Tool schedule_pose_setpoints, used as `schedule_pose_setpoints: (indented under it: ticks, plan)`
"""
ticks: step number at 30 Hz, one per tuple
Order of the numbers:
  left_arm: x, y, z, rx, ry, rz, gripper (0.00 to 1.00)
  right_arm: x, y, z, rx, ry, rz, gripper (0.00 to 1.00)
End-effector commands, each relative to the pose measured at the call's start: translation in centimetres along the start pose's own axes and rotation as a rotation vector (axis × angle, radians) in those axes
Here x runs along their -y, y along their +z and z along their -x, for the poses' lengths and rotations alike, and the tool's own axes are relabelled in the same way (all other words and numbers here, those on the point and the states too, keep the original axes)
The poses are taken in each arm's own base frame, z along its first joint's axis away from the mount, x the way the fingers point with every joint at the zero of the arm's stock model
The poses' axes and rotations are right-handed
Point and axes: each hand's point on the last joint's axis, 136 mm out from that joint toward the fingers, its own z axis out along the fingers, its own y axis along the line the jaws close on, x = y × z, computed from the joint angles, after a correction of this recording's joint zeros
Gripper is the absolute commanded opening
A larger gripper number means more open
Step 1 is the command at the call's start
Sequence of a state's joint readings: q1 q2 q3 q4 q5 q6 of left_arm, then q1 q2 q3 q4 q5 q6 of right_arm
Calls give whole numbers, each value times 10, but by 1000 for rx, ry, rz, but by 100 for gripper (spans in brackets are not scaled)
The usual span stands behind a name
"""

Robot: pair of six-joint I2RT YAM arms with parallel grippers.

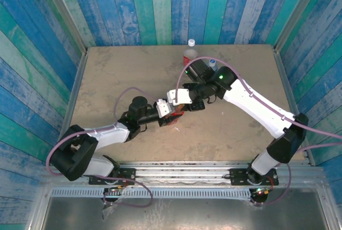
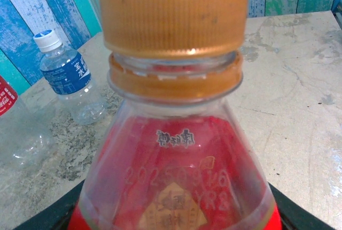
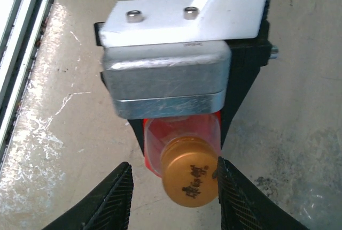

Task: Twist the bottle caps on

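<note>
Orange cap [image 3: 189, 176] is sitting between my right claw's [image 3: 173, 193] part-open fingers. I'm centering it before squeezing and twisting, while the left claw [image 1: 172, 115] is clamping the red bottle [image 2: 176, 187].

Blue, teal and white plank walls [image 1: 176, 5], scuffed beige tabletop [image 1: 117, 75], grey metal rail [image 1: 181, 168] along near edge

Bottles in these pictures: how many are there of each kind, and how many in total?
Clear bottle with red label: 1
Clear bottle with blue label: 1
Red bottle with orange cap: 1
Total: 3
</note>
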State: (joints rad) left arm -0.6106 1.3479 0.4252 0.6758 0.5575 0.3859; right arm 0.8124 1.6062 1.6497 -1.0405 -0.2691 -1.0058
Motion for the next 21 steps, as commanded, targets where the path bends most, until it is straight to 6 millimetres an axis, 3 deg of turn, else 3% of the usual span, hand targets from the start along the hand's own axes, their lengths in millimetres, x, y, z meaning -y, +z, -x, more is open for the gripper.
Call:
schedule_pose_setpoints:
  ticks: [1, 15, 18, 21]
  plan:
    - [0, -5, 17, 47, 34, 7, 59, 1, 2, -4, -44, 16, 11, 44]
    - [-5, -7, 21, 62, 35, 39, 59, -1, 7, -6, -82, 94, 56, 27]
    - [-9, -9, 22, 63, 37, 69, 59, 5, 10, -6, -105, 271, 13, 18]
    - [-10, -11, 21, 63, 40, 84, 59, 16, 19, -14, -185, 650, -123, 10]
